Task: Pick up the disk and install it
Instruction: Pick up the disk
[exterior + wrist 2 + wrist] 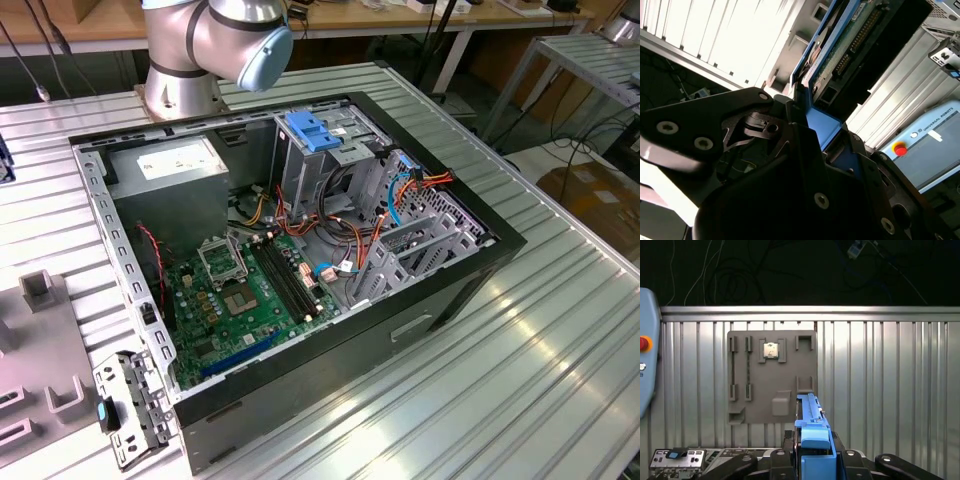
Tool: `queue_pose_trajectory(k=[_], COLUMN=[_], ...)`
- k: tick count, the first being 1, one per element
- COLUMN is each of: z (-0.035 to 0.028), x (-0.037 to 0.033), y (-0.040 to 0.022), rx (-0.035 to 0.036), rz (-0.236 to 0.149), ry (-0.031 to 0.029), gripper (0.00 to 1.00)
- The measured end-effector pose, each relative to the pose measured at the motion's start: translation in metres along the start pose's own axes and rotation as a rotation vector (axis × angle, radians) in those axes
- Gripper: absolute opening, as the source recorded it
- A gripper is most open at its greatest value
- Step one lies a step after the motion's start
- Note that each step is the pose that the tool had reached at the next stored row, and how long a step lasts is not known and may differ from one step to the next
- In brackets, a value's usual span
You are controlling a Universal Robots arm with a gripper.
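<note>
Though the disk [808,407] shows only edge-on in the first wrist view, its label hidden and its near end buried in the tool [814,439], the tool is clamped on its blue rails over the ribbed surface [880,380]. Beyond lies a grey fixture plate [772,385] carrying a small chip [771,349]. In the exterior view, an open computer case [455,290] sits by the arm's base [180,85].

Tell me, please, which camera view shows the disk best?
The second wrist view: the disk shows its board side and blue rail, clamped in the claw. The first wrist view gives it edge-on.
</note>
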State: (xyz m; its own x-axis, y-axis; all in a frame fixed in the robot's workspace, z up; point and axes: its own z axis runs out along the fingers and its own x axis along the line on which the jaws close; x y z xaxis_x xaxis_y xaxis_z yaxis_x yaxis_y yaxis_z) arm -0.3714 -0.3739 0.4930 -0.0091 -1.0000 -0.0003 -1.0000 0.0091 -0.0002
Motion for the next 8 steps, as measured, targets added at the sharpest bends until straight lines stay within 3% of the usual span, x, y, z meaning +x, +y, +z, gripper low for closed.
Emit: queue_pose_trajectory(k=[8], z=[0.0], x=[0.0025], y=[-0.0045], rx=[0.0], rz=[0.0], ry=[0.0], gripper=[0.37])
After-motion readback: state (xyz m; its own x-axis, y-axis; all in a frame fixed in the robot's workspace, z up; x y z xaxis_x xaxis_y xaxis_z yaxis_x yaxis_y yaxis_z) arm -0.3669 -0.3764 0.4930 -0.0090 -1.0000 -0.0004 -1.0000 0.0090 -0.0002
